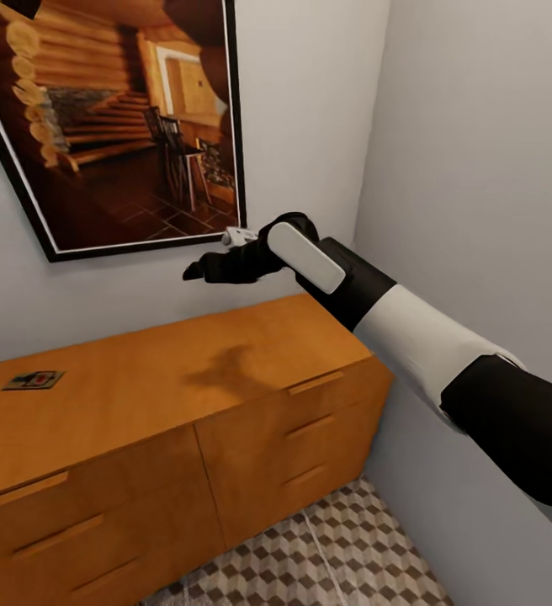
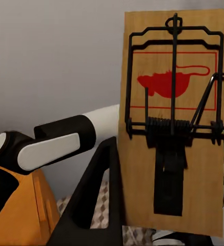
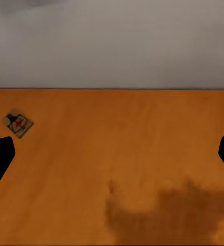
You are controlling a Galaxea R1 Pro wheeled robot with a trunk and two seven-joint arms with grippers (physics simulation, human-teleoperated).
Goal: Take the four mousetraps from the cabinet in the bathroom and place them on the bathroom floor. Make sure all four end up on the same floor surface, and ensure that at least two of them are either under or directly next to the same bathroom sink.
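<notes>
Nearby, mousetrap (image 3: 17, 123) (flat) beyond right tool (image 3: 112, 154)

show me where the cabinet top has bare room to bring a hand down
Most of the cabinet top is bare, from the wall to the front edge beneath the right gripper. The only item there is one mousetrap near its left end. The left gripper holds another mousetrap.
</notes>
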